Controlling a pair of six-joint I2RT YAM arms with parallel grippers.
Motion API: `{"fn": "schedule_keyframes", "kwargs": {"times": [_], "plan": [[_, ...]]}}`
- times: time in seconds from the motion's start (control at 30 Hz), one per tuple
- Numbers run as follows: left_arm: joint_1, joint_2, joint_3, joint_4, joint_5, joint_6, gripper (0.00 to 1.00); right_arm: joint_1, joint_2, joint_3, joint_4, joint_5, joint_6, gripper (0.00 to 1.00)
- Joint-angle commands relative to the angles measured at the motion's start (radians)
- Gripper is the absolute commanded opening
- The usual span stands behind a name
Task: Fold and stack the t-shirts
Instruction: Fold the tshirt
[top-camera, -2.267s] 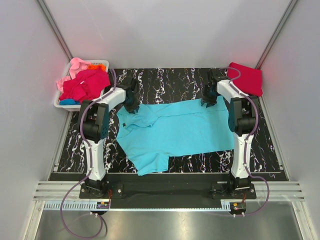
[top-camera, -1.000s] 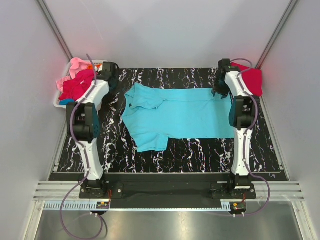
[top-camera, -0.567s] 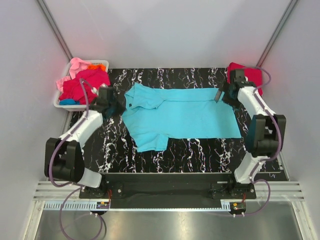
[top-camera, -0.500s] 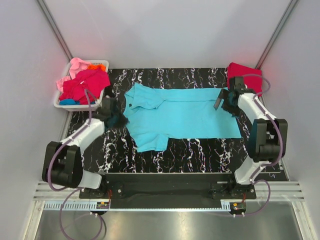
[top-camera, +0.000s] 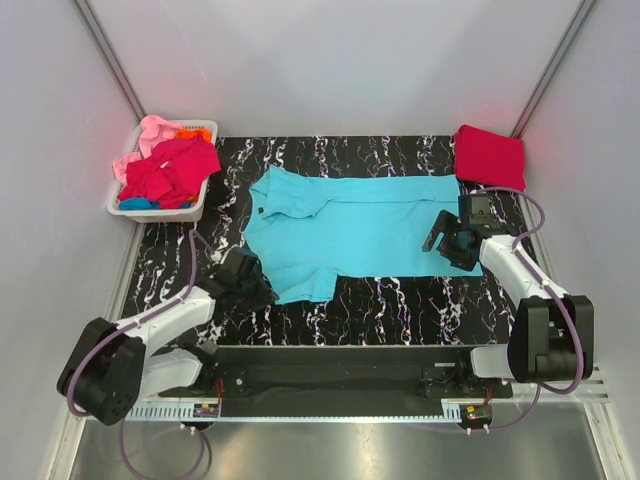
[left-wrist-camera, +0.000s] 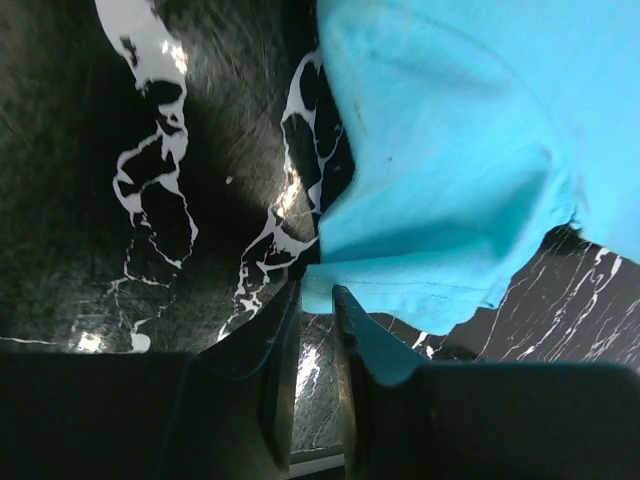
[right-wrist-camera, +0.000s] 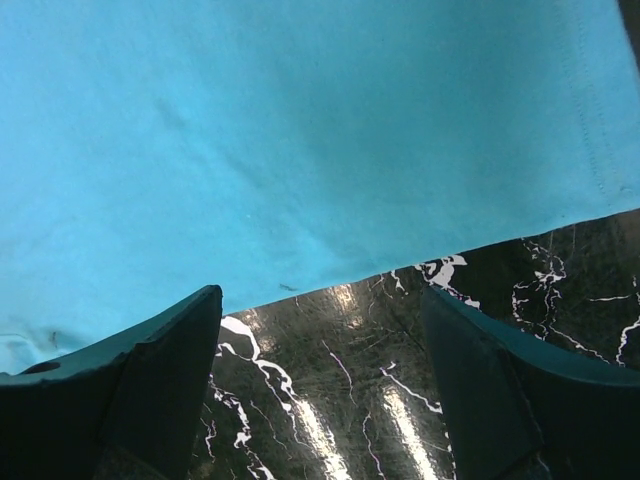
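Near the left front of the black marbled table (top-camera: 400, 312), the left pincer (top-camera: 252, 287) lies low, just beside the near sleeve (top-camera: 305, 283) of the turquoise t-shirt (top-camera: 360, 225). Its wrist view shows the two fingers (left-wrist-camera: 276, 390) drawn narrow with only a slit between them. Through that slit turquoise cloth shows at the tips, with the table's white veining below it. The sleeve's hemmed corner sits right at the fingertips; whether it touches them cannot be told, and nothing is seen clamped. The rest of the sleeve spreads far and right of that pincer.

On the right side, the right pincer (top-camera: 445, 240) hovers over the shirt's near right corner, by the bottom hem. Its wrist view shows the fingers (right-wrist-camera: 160, 375) standing wide apart and holding nothing. The shirt's near edge runs across just beyond the tips, with bare table between them.

The turquoise t-shirt lies spread flat across the middle of the table, collar to the left and hem to the right, between the two pincers. A crimson t-shirt (top-camera: 490, 157), folded, rests at the far right corner, apart from the right pincer. At the far left a white basket (top-camera: 160, 213) holds a heap: a magenta-red t-shirt (top-camera: 172, 168) on top, a pink t-shirt (top-camera: 150, 130) behind it, and bits of orange and blue cloth.
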Motion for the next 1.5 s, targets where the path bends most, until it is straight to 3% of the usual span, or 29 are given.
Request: {"fn": "schedule_keyframes", "kwargs": {"times": [0.0, 0.27, 0.37, 0.47, 0.5, 0.63, 0.83, 1.03, 1.23, 1.47], "plan": [[-0.029, 0.024, 0.010, 0.026, -0.015, -0.074, 0.24, 0.006, 0.003, -0.011, 0.049, -0.042, 0.018, 0.87], [-0.080, 0.055, 0.021, 0.002, -0.076, -0.119, 0.46, 0.009, 0.019, -0.014, 0.058, -0.050, 0.016, 0.86], [-0.083, 0.089, 0.036, -0.001, -0.093, -0.113, 0.47, 0.009, 0.022, -0.011, 0.060, -0.055, 0.018, 0.86], [-0.086, 0.110, 0.055, -0.001, -0.096, -0.108, 0.39, 0.009, 0.020, -0.014, 0.058, -0.046, 0.018, 0.85], [-0.087, 0.112, 0.059, -0.004, -0.096, -0.108, 0.27, 0.007, 0.020, -0.014, 0.058, -0.042, 0.018, 0.85], [-0.101, 0.078, 0.079, -0.062, -0.116, -0.111, 0.00, 0.009, 0.022, -0.018, 0.057, -0.038, 0.020, 0.84], [-0.150, -0.023, 0.107, -0.166, -0.185, -0.112, 0.01, 0.009, 0.046, -0.012, 0.058, -0.033, 0.020, 0.83], [-0.204, -0.100, 0.098, -0.194, -0.202, -0.120, 0.08, 0.009, 0.045, -0.020, 0.058, -0.021, 0.021, 0.83], [-0.235, -0.104, 0.101, -0.224, -0.234, -0.138, 0.00, 0.007, 0.013, -0.026, 0.051, -0.003, 0.024, 0.83], [-0.268, -0.155, 0.127, -0.298, -0.322, -0.169, 0.00, 0.007, -0.075, -0.073, 0.018, 0.246, 0.098, 0.85]]}}
